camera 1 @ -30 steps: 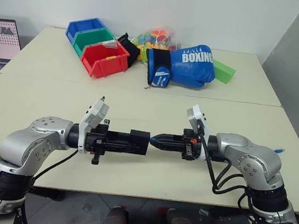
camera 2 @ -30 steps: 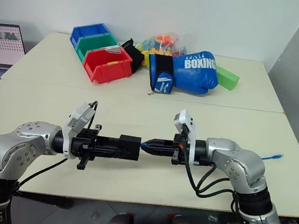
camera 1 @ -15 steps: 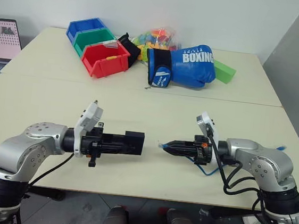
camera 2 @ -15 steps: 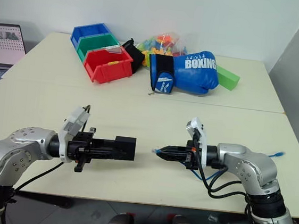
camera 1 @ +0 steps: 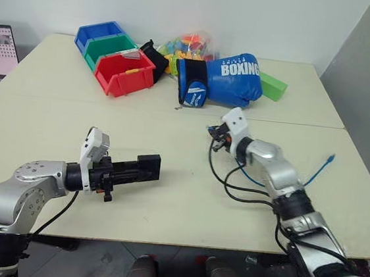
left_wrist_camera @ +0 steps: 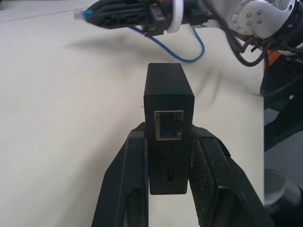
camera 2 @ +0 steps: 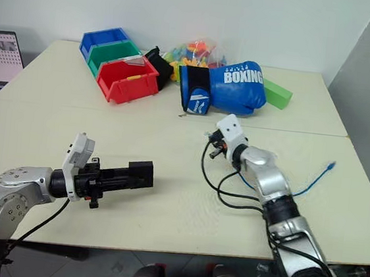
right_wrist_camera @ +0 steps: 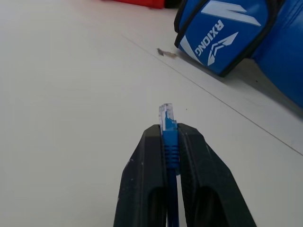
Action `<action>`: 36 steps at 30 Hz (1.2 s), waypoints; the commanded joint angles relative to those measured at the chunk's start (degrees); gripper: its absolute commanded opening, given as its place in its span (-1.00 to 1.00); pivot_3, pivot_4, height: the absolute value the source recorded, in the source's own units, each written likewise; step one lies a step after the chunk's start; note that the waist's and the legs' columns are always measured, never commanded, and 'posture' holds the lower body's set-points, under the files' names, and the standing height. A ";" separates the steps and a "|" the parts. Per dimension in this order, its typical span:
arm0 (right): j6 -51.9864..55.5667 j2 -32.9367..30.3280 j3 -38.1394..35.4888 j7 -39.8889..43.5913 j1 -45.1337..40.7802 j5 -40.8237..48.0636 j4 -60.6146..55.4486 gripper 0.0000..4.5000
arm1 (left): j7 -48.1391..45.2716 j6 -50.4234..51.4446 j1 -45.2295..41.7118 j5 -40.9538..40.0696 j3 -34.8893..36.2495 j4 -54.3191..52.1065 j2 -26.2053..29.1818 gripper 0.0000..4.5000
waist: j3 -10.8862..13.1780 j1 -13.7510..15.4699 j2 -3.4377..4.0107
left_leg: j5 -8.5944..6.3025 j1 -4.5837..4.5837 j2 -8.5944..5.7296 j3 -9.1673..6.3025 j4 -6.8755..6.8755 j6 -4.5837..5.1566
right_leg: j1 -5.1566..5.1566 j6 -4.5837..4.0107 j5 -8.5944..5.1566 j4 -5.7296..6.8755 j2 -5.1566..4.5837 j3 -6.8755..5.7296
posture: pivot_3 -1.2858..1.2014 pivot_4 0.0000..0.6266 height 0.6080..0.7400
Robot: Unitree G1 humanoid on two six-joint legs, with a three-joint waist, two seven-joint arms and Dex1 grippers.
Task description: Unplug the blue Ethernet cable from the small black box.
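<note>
Left end effector (left_wrist_camera: 168, 156) and right end effector (right_wrist_camera: 170, 142) are both clamped, arms extended well apart.

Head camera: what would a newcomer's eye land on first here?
Probably the blue boxing glove at the table's far side, beside the red, green and blue bins. Nearer, the left tool grips the small black box, its port empty, while the right tool pinches the blue Ethernet cable by its plug.

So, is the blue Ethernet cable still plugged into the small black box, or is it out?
Out. The small black box shows an empty port, and the blue Ethernet cable plug sits free in the right gripper.
</note>
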 commanded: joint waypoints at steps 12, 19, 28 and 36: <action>-4.32 1.97 -7.62 7.65 -4.99 1.90 6.61 0.36 | 9.89 -11.47 -0.91 8.29 0.78 2.91 -6.67 -0.65 | 0.01 0.25 0.02 | 0.00 -0.01 0.00 -0.08 0.00 0.00 | 0.02 -0.02 0.01 0.05 -0.05 0.00 | 0.03 -0.52 1.00; 17.41 -8.96 -4.97 22.97 9.97 13.32 -38.09 0.97 | 27.91 -30.41 -12.47 23.25 1.18 21.44 -13.60 -0.65 | 0.06 1.75 0.10 | 0.00 -0.06 -0.01 -0.17 0.03 0.00 | 0.07 -0.01 0.00 0.02 -0.05 -0.05 | 0.03 -0.52 1.00; 32.19 -11.44 -1.60 18.77 16.25 17.66 -59.84 0.97 | 41.32 -46.25 -25.09 31.23 0.94 50.77 -18.36 -0.65 | 0.01 1.32 0.02 | 0.00 -0.02 -0.01 -0.16 0.05 0.00 | 0.09 0.03 0.01 0.04 0.00 -0.23 | 0.03 -0.52 1.00; 33.51 -10.57 -0.27 15.64 16.14 17.24 -60.22 0.98 | 41.16 -48.07 -25.52 29.47 2.10 59.13 -19.43 -0.28 | -0.01 1.35 0.00 | 0.00 -0.01 -0.03 -0.15 0.07 0.00 | 0.10 0.06 0.03 0.05 -0.02 -0.26 | 0.03 -0.52 1.00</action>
